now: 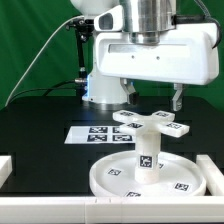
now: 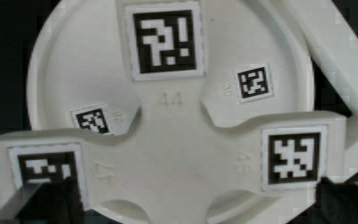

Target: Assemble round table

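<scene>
The large round disc (image 1: 110, 180) lies flat near the table's front. The short post (image 1: 147, 158) stands upright at its centre, and the cross-shaped piece (image 1: 150, 122) rests on top of the post. My gripper (image 1: 155, 101) hangs just above the cross with its jaws wide apart and holds nothing. In the wrist view the cross (image 2: 185, 150) fills the foreground with the disc (image 2: 78, 60) beyond it. The post is hidden under the cross there. The gripper (image 2: 194, 208) is over the middle of the cross without touching it.
The marker board (image 1: 92, 133) lies flat on the black table behind the disc. White edge rails run along the front (image 1: 50, 216), the exterior view's left (image 1: 5, 166) and its right (image 1: 213, 166). The robot's base (image 1: 100, 88) stands behind.
</scene>
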{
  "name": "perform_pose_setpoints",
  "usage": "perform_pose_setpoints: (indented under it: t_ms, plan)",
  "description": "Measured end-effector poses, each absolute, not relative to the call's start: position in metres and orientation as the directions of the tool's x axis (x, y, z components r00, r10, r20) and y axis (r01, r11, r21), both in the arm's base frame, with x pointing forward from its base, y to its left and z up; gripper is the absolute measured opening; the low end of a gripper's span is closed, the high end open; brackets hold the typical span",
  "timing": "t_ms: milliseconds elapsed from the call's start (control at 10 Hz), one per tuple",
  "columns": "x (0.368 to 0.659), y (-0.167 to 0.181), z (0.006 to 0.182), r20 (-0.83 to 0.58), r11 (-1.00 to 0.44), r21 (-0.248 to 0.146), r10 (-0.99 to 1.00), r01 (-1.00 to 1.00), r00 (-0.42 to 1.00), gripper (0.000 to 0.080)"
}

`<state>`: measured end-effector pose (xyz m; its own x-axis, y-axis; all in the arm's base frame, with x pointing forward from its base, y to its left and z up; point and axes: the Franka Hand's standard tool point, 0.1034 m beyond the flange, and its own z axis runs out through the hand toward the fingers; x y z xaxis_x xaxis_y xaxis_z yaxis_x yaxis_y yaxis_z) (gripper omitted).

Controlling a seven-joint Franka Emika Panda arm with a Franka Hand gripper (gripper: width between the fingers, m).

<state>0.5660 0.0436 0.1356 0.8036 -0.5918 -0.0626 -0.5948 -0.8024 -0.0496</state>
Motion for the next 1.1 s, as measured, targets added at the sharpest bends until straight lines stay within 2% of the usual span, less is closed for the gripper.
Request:
perform_pose_setpoints:
  t_ms: [200,400,500,600,900,1100]
  plan:
    - [0.565,0.043,0.134,-0.052,-0.887,-0.050,-0.456,-0.458,0.888,0.0648]
    - [0.564,0.037,0.129,-0.036,-0.991,0.019,-0.130,-0.130,0.991,0.0648]
    - [0.564,0.036,0.128,-0.037,-0.999,0.041,0.018,0.020,0.999,0.0648]
    - [0.565,0.035,0.127,-0.027,-0.996,0.043,0.077,0.078,0.997,0.0648]
    - [0.567,0.035,0.126,-0.025,-0.998,0.025,0.054,0.055,0.998,0.0648]
    - [0.567,0.035,0.123,-0.025,-0.999,0.028,0.029,0.030,0.999,0.0648]
